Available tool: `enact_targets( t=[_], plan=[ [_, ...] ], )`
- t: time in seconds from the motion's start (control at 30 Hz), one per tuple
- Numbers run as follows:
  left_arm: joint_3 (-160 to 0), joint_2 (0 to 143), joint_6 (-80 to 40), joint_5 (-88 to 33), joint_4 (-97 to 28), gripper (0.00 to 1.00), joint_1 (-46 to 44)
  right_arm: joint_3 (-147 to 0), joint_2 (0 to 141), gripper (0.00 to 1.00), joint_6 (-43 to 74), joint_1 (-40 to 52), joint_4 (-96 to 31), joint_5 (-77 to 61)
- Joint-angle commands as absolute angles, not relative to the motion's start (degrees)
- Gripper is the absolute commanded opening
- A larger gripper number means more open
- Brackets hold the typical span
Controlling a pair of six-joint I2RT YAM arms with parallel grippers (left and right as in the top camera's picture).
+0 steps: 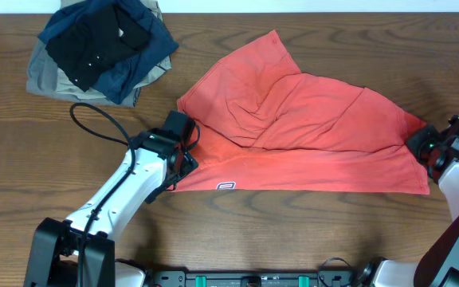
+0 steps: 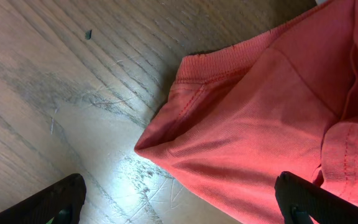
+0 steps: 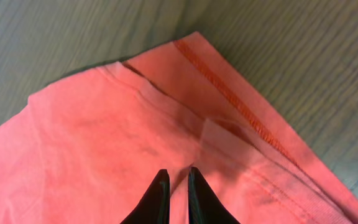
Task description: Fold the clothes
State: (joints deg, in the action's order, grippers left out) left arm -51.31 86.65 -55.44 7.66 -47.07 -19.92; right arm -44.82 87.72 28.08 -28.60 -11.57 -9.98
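The clothes, a coral-red T-shirt (image 1: 309, 127), lie partly folded in the middle of the table, with a small dark logo (image 1: 226, 186) near the front edge. My left gripper (image 1: 183, 151) hovers at the shirt's left corner, wide open. In the left wrist view, one of the left gripper's (image 2: 179, 208) fingers (image 2: 61, 199) is over bare wood and the other over the red cloth (image 2: 260, 124). My right gripper (image 1: 417, 147) is at the shirt's right corner. Its jaws (image 3: 178, 177) stand nearly together, pinching a ridge of the shirt (image 3: 104, 124) near the stitched hem.
A pile of black, navy and khaki garments (image 1: 102, 48) sits at the back left. A black cable (image 1: 94, 119) loops over the table beside the left arm. Wooden tabletop (image 1: 333, 231) surrounds the shirt.
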Motion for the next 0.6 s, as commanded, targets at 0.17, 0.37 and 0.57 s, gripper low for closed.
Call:
enact_targets(
  t=[0.17, 0.37, 0.57],
  plan=[
    [-50.8, 86.8, -55.2, 7.7, -47.2, 0.98, -19.7, -44.6, 88.1, 0.14, 28.4, -27.8, -11.7, 0.0],
    [-50.8, 86.9, -55.1, 7.7, -47.0, 0.98, -19.7, -44.7, 87.9, 0.49, 27.0, -27.8, -13.1, -6.5],
    [-50.8, 86.8, -55.1, 7.7, -45.9, 0.98, -19.7, -45.4, 85.7, 0.68, 26.9, -27.8, -13.1, -19.3]
  ],
)
